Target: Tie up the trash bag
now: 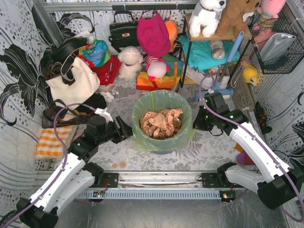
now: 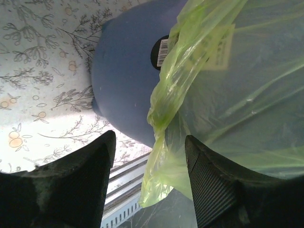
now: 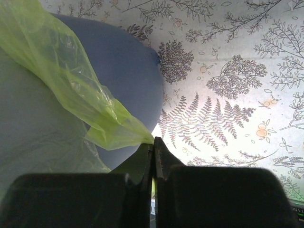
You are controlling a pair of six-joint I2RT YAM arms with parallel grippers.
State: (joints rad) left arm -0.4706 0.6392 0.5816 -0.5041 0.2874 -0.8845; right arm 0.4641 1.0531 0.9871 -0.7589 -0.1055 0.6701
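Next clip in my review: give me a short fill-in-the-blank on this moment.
1. The left arm's fingers stand ____ (open/shut), a flap of the trash bag between them.
2. The right arm's fingers are ____ (open/shut) on a corner of the bag.
3. The bag lines a round ____-grey bin.
4. Crumpled ____ paper lies inside.
Missing words: open; shut; blue; brown.
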